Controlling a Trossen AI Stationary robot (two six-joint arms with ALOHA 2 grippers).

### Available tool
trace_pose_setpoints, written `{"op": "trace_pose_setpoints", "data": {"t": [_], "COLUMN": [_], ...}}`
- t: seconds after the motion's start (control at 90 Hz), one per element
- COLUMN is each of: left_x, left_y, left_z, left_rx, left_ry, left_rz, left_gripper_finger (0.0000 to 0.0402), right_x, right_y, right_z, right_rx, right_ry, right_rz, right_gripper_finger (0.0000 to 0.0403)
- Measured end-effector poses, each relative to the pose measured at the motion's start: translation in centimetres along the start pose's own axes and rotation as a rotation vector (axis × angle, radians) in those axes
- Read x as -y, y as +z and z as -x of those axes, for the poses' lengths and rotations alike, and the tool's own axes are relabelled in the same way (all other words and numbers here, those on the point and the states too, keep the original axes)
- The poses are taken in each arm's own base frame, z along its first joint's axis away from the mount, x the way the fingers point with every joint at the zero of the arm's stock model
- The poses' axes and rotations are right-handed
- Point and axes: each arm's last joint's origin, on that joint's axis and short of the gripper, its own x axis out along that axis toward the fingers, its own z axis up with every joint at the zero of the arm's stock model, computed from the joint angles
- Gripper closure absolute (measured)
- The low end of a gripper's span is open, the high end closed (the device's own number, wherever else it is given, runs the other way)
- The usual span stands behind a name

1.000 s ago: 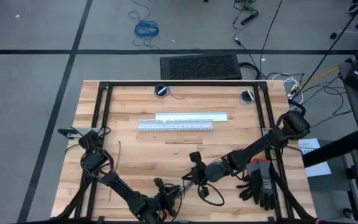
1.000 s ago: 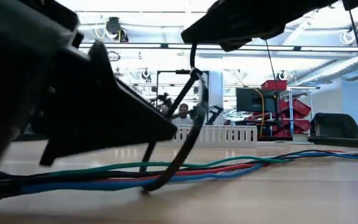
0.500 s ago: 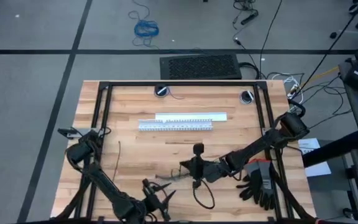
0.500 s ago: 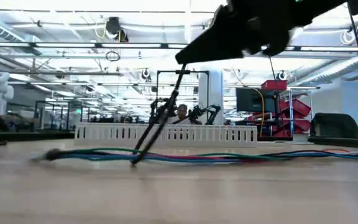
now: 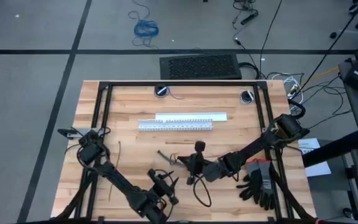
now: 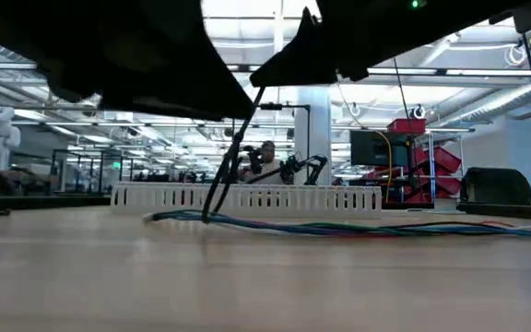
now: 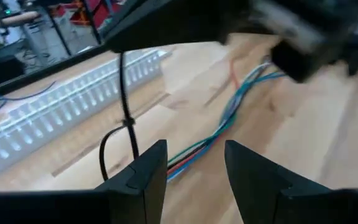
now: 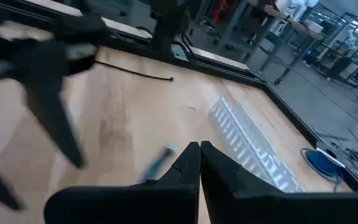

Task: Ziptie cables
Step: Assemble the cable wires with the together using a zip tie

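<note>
The cables (image 7: pixel 225 121), thin blue, green and red wires, lie on the table (image 5: pixel 135 106) near its middle (image 5: pixel 166 155). A dark ziptie (image 7: pixel 124 93) is looped round them close to their left end. Its strip slants up (image 6: pixel 233 148) into my shut right gripper (image 5: pixel 187 163). My left gripper (image 7: pixel 194 149) hovers open just near of the cables (image 5: pixel 165 182), which lie beyond and below its fingers. A second ziptie (image 5: pixel 119 152) lies flat on the table's left part. My right gripper pinches the ziptie's free upper end (image 6: pixel 258 92) between its two fingers. The fingers come from the table's right, slanting down. The strip runs straight down from them to its loop (image 7: pixel 106 148) round the cables, which rest on the table.
A white slotted duct (image 5: pixel 176 124) lies across the table beyond the cables. Black gloves (image 5: pixel 260 183) sit at the near right. A dark cord loop (image 5: pixel 201 194) lies below the right arm. Black frame rails (image 5: pixel 104 112) run along the table's left, right and far sides.
My right gripper has gone toward the far left with the ziptie, dragging the cables' left end toward the far edge. My left gripper has drawn away from the cables toward the near edge, then come back toward them, higher over the table.
</note>
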Motion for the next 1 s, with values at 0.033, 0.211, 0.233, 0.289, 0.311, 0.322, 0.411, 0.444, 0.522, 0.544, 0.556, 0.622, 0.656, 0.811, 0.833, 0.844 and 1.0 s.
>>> {"op": "trace_pose_setpoints", "data": {"t": [0.033, 0.211, 0.233, 0.289, 0.311, 0.322, 0.411, 0.444, 0.522, 0.544, 0.556, 0.622, 0.656, 0.811, 0.833, 0.844, 1.0], "left_x": [-0.1, -0.4, -0.4, -0.5, -0.5, -0.5, -0.5, -0.6, -0.8, -0.9, -0.9, -1.1, -1.1, -1.5, -1.5, -1.6, -1.7], "left_y": [0.1, 0.4, 0.4, 0.5, 0.5, 0.5, 0.5, 0.5, 0.6, 0.5, 0.5, 0.5, 0.5, 0.6, 0.6, 0.6, 0.6], "left_z": [-0.3, -1.6, -1.7, -1.8, -1.9, -1.9, -2.1, -2.1, -2.4, -2.4, -2.4, -2.6, -2.7, -3.3, -3.4, -3.5, -3.8], "left_rx": [-0.001, -0.013, -0.014, -0.016, -0.016, -0.016, -0.019, -0.021, -0.025, -0.026, -0.027, -0.032, -0.037, -0.079, -0.086, -0.089, -0.099], "left_ry": [0.008, 0.038, 0.04, 0.044, 0.045, 0.046, 0.05, 0.053, 0.064, 0.067, 0.069, 0.077, 0.08, 0.091, 0.094, 0.095, 0.103], "left_rz": [-0.002, -0.003, -0.004, -0.006, -0.006, -0.005, -0.006, -0.01, -0.014, -0.015, -0.017, -0.029, -0.032, -0.041, -0.034, -0.031, -0.001], "left_gripper_finger": [0.0242, 0.0242, 0.0242, 0.0242, 0.0242, 0.0242, 0.0242, 0.0242, 0.0245, 0.0247, 0.0249, 0.0259, 0.0264, 0.0287, 0.0289, 0.029, 0.0293], "right_x": [-0.1, -0.7, -0.8, -1.0, -1.0, -1.1, -1.2, -1.2, -1.2, -1.2, -1.2, -1.2, -1.2, -1.2, -1.2, -1.2, -1.3], "right_y": [0.0, 0.1, 0.2, 0.2, 0.2, 0.2, 0.2, 0.2, 0.2, 0.2, 0.2, 0.2, 0.2, 0.2, 0.2, 0.2, 0.2], "right_z": [0.1, 0.7, 0.8, 0.9, 1.0, 1.0, 1.2, 1.2, 1.2, 1.2, 1.2, 1.2, 1.2, 1.2, 1.2, 1.2, 1.2], "right_rx": [0.002, 0.015, 0.016, 0.018, 0.019, 0.019, 0.021, 0.021, 0.021, 0.021, 0.021, 0.021, 0.021, 0.021, 0.02, 0.02, 0.022], "right_ry": [0.005, 0.032, 0.035, 0.04, 0.042, 0.043, 0.047, 0.048, 0.047, 0.047, 0.047, 0.048, 0.048, 0.048, 0.049, 0.05, 0.074], "right_rz": [0.0, 0.003, 0.005, 0.014, 0.017, 0.019, 0.025, 0.026, 0.027, 0.027, 0.027, 0.028, 0.028, 0.028, 0.028, 0.029, 0.029], "right_gripper_finger": [0.0403, 0.0403, 0.0403, 0.0403, 0.0403, 0.0403, 0.0403, 0.0403, 0.0403, 0.0403, 0.0403, 0.0403, 0.0403, 0.0403, 0.0403, 0.0403, 0.0403]}}
